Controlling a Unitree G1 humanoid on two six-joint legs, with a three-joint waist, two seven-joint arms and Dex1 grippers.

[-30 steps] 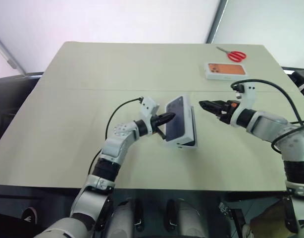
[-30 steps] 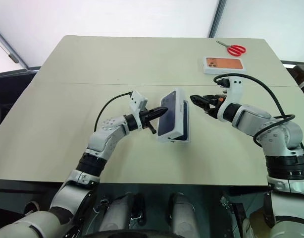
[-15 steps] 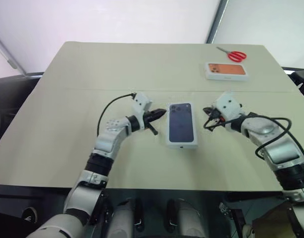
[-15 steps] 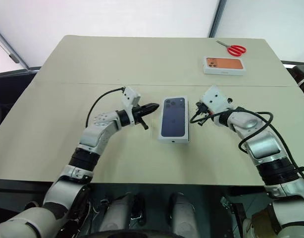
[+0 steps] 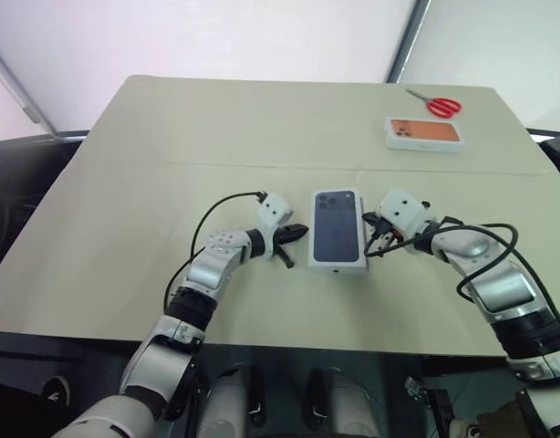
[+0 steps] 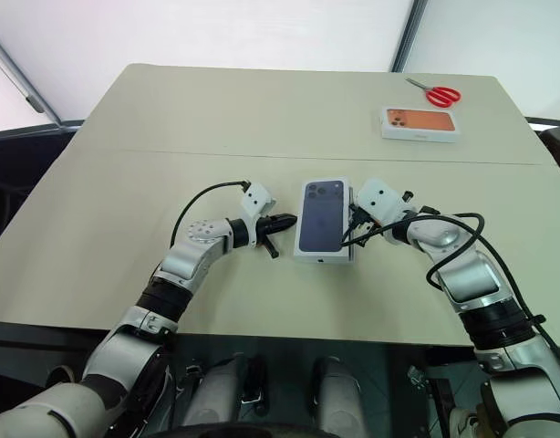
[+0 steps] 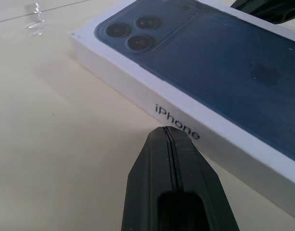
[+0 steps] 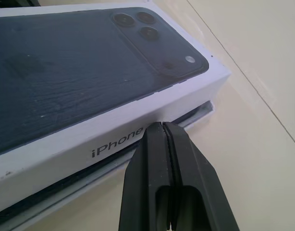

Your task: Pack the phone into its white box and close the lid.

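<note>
Left gripper (image 5: 296, 232), fingers pressed together and empty, is seen just beside the lid (image 5: 338, 228), which lies picture-up mid-table (image 5: 171, 137). Right gripper (image 8: 163, 129), likewise closed, is placed against its opposite side, where a gap above the white box (image 8: 202, 109) is revealed.

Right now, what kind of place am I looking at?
Probably a robot test bench, not a home or shop: a plain beige table, a phone box between two robot claws, a second box and red scissors at the far edge.

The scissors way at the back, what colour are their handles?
Red; the scissors show best in the right eye view.
</note>
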